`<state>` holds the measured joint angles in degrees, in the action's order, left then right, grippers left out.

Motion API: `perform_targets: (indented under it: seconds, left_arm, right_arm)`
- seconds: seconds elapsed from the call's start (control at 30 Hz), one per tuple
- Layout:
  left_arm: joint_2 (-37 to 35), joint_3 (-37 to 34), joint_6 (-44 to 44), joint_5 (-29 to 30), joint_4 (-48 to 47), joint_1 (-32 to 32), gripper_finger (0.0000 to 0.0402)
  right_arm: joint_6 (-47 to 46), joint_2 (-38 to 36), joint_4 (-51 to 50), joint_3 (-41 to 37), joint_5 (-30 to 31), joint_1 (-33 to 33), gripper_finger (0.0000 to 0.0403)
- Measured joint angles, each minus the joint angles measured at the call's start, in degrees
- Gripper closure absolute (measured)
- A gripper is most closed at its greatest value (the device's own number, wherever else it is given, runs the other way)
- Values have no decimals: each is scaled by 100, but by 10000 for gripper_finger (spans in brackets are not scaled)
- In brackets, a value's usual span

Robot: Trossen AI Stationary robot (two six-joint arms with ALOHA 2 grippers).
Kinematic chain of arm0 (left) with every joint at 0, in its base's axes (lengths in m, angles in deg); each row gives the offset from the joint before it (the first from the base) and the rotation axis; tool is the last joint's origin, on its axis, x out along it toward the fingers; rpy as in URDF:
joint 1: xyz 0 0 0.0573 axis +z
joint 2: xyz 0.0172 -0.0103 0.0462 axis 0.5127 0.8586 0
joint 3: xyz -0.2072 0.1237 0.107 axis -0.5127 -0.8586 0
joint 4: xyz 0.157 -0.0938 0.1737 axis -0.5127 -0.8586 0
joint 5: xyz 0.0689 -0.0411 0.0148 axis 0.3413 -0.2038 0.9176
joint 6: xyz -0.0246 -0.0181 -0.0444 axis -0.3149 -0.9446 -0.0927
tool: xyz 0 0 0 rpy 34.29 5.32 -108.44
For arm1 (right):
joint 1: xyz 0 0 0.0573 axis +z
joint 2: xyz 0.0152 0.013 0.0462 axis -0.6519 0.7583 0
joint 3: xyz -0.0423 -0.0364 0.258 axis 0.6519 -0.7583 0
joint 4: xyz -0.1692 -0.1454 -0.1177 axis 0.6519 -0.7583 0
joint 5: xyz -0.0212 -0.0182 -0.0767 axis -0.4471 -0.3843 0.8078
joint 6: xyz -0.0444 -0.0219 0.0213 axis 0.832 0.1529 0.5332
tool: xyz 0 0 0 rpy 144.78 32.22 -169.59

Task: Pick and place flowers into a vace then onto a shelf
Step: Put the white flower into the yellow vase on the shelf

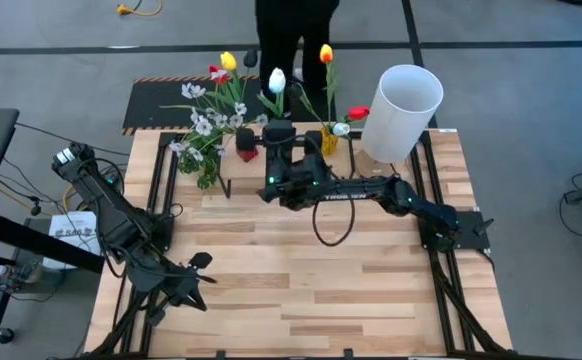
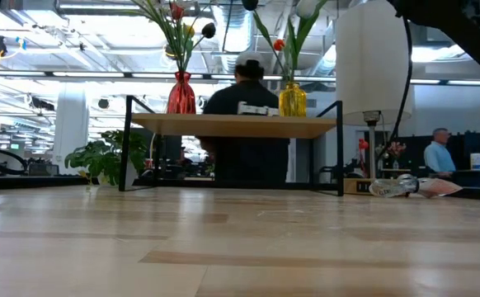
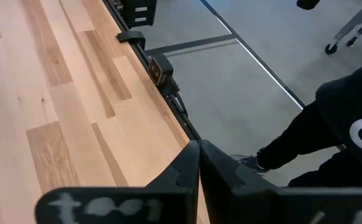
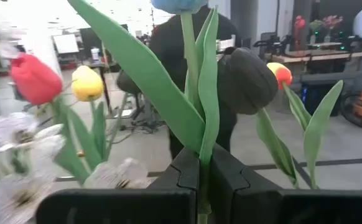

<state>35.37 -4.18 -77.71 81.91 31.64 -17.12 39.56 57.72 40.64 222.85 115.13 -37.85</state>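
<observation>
Item: white tulip [image 1: 277, 80], stem upright, pinched between the pressed-together fingers of the right gripper [image 4: 204, 167] and rising straight up out of them, its head beyond the tips, above the shelf [image 2: 233, 125]. Yellow vase [image 2: 292, 100] stood just below and beside those fingers. Left gripper [image 3: 199, 163], fingers pressed together on nothing, waited well apart at the table's near-left corner; the right arm was the nearer.

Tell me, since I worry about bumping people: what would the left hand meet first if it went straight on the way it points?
Probably nothing on the table: the shut left hand points over the table edge toward bare floor, with a person's leg beside that line; depth is unclear.
</observation>
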Motion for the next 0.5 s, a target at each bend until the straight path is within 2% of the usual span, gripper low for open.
perform_targets:
  seconds: [0.3,0.5]
  left_arm:
    - [0,0,60,-9,-1,0,401]
    - [0,0,285,-15,-7,0,401]
  right_arm:
    - [50,0,169,0,0,-445,401]
    - [103,-14,-1043,-3,2,-663,401]
